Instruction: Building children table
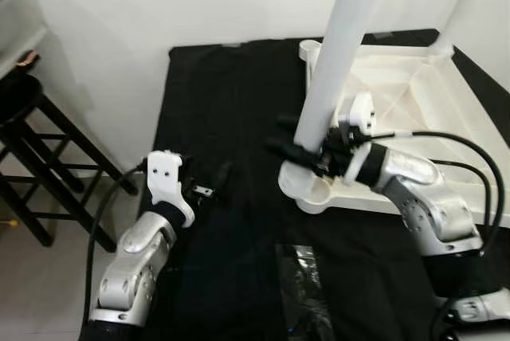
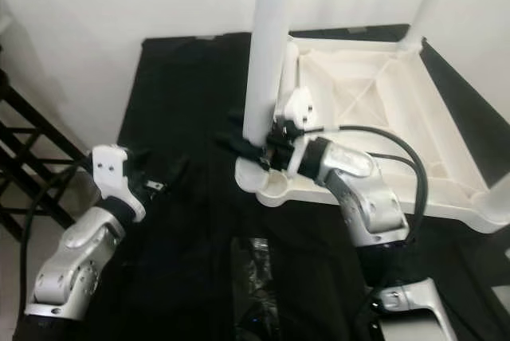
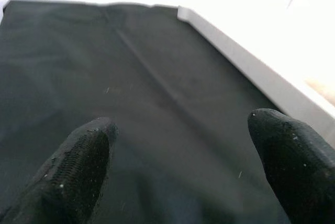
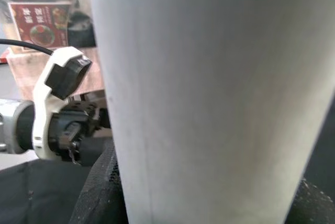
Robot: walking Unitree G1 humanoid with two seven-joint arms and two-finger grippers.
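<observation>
The jaws of the right gripper (image 1: pixel 307 150) were closed around the lower part of a long white cylindrical table leg (image 1: pixel 333 62), one black finger on each side of it, low down just above the socket. That low grip looked chosen to steer the leg's foot into place, since the leg rose nearly upright with a slight lean. In the right wrist view the leg's pale surface stood directly against the camera, with dark fingertip (image 4: pixel 99 192) mesh showing at its edges, which agreed with a firm hold.

The leg's base sat in or right at the round corner socket (image 1: pixel 312 190) of the upturned white plastic tabletop (image 1: pixel 414 94), which lay underside up on a black cloth-covered surface (image 1: pixel 231 102). Turning the top over left its ribs and sockets facing upward, so legs could be pushed in from above. Another white leg (image 1: pixel 466 2) already stood at a far corner.

The left gripper (image 1: pixel 211 186) hovered low over the black cloth, well apart from the tabletop, its jaws spread wide and holding nothing; its wrist view showed two separated fingertips (image 3: pixel 78 156) with bare cloth between. It seemed parked clear of the work. A dark wooden stool (image 1: pixel 32 134) stood beside the surface on the robot's left.
</observation>
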